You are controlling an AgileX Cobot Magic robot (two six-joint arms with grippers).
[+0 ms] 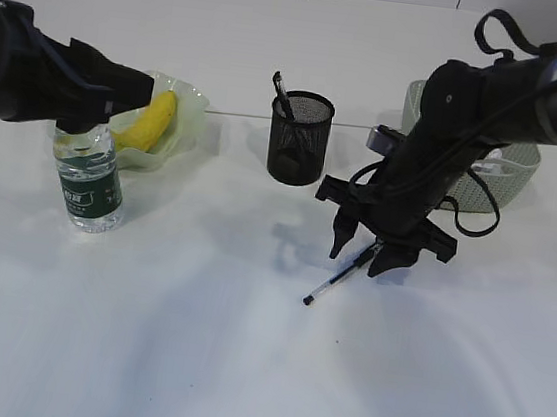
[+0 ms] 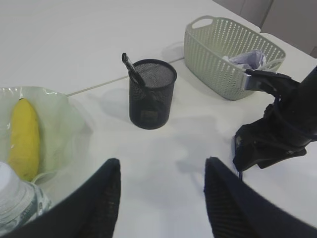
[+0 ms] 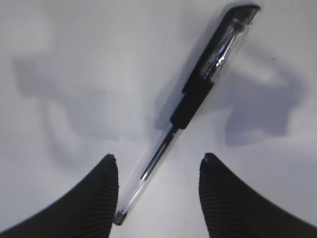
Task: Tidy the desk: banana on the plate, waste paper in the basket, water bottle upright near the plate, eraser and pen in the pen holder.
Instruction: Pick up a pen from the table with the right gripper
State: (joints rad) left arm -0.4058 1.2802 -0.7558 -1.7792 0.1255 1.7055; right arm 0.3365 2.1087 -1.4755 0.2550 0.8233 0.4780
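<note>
Yellow banana (image 1: 150, 122) is seen lying in the plate (image 1: 192, 98); the water bottle (image 1: 88, 180) is stood upright just beside it. Waste paper (image 2: 249, 59) is noted inside the basket (image 2: 218, 64). One pen (image 1: 283, 94) is already lodged in the pen holder (image 1: 300, 138). A second pen (image 3: 190, 101) is left flat on the desk (image 1: 240, 365), directly under the right gripper (image 1: 362, 254), whose jaws are spread either side of it, not yet closed. The left gripper (image 2: 161, 198) is held agape, empty, over the bottle. The eraser cannot be found in any view; the holder's interior is obscured by mesh.
</note>
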